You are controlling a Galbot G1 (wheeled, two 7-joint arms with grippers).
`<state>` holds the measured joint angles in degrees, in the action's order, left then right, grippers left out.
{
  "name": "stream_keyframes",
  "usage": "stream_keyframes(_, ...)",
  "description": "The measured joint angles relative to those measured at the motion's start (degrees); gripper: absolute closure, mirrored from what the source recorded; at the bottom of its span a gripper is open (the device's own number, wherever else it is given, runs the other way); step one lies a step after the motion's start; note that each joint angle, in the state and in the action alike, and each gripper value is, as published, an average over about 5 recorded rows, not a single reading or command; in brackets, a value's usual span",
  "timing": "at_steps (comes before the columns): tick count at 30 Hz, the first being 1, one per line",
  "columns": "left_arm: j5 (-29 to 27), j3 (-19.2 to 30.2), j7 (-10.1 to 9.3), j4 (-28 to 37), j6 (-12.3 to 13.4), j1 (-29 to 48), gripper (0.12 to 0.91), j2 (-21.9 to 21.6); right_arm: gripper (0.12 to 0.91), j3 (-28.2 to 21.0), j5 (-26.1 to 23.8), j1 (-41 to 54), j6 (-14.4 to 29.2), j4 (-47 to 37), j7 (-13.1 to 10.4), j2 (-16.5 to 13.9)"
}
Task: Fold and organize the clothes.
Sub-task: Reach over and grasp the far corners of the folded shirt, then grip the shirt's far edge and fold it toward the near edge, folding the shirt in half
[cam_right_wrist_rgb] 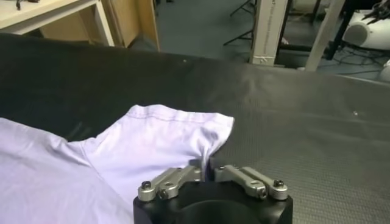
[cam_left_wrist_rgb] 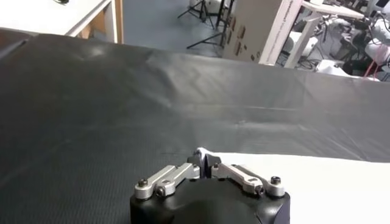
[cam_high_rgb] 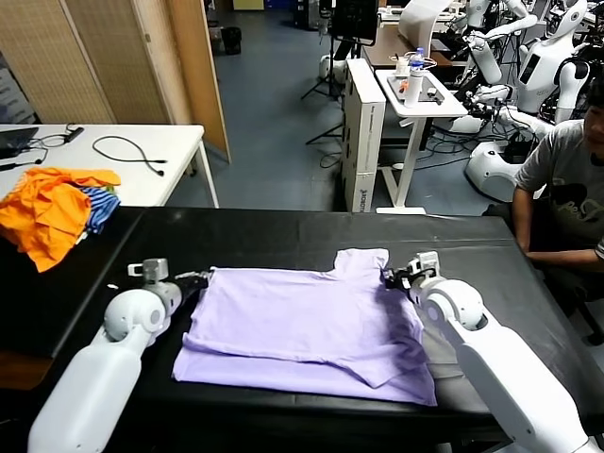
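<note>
Lavender T-shirt (cam_high_rgb: 302,326) spread mid-table (cam_high_rgb: 283,231), partly folded, toward the near edge. Left gripper (cam_high_rgb: 200,280) still closing at the shirt's far-left corner; right gripper (cam_high_rgb: 392,276) clamped closed on the sleeve edge, far-right.

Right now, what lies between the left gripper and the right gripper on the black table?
In the head view, only the light lavender cotton T-shirt spans from the left gripper to the right gripper; the right one is shut on one of its edges, the left one still closing.
</note>
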<state>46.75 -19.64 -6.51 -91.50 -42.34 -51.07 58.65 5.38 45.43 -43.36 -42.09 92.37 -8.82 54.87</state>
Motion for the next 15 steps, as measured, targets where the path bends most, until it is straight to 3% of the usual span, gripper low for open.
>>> stream_keyframes(15, 3.6, -3.7, -0.7, -10.1, -0.1, -5.3, 0.841, -2.7, 0.885, 6.4, 5.0, -5.2, 3.0, 11.9, -0.2, -3.8)
